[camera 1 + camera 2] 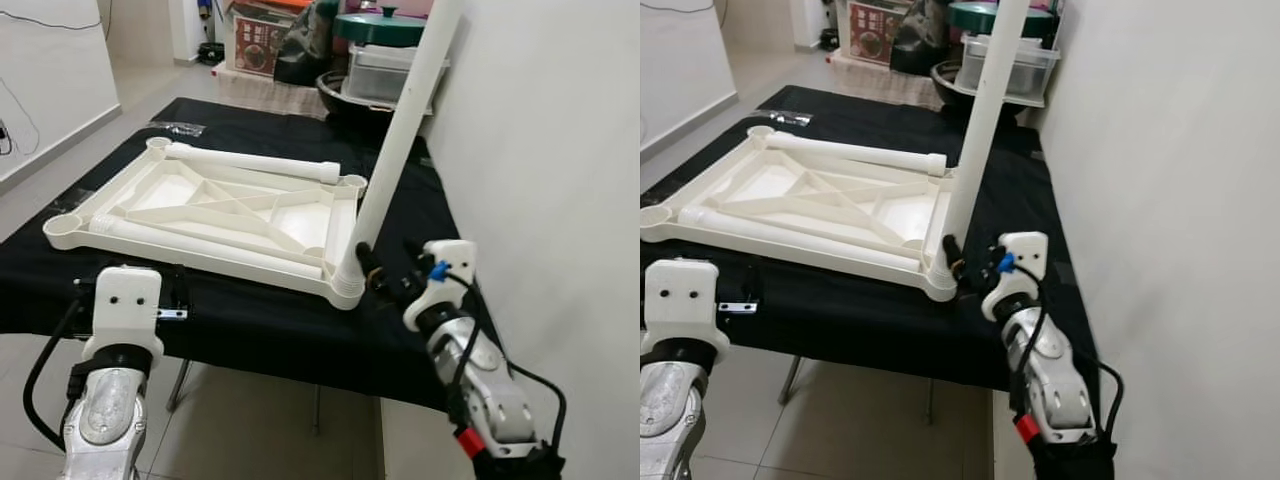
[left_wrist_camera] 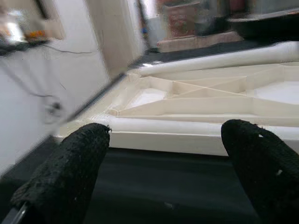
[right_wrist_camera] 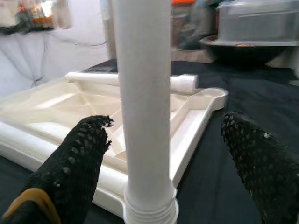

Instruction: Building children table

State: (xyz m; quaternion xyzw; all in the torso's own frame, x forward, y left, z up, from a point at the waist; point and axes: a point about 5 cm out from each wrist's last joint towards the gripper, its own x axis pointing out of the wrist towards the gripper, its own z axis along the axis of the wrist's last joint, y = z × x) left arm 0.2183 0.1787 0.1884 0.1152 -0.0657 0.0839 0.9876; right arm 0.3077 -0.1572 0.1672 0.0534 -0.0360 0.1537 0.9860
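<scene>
Nearest, the left gripper (image 2: 163, 177) hovers at the front edge of the black-covered worktop (image 1: 280, 330), its fingers (image 2: 70, 163) spread apart and holding nothing. The right gripper (image 3: 163, 163) sits just beside the near right corner of the upturned white tabletop (image 1: 210, 215), fingers (image 3: 254, 154) released on either side of an upright white leg (image 1: 400, 140) standing in that corner socket. Two more legs (image 1: 250, 162) lie on the tabletop. Beyond, a clear box (image 1: 385, 70) with a green lid (image 1: 380, 27).
</scene>
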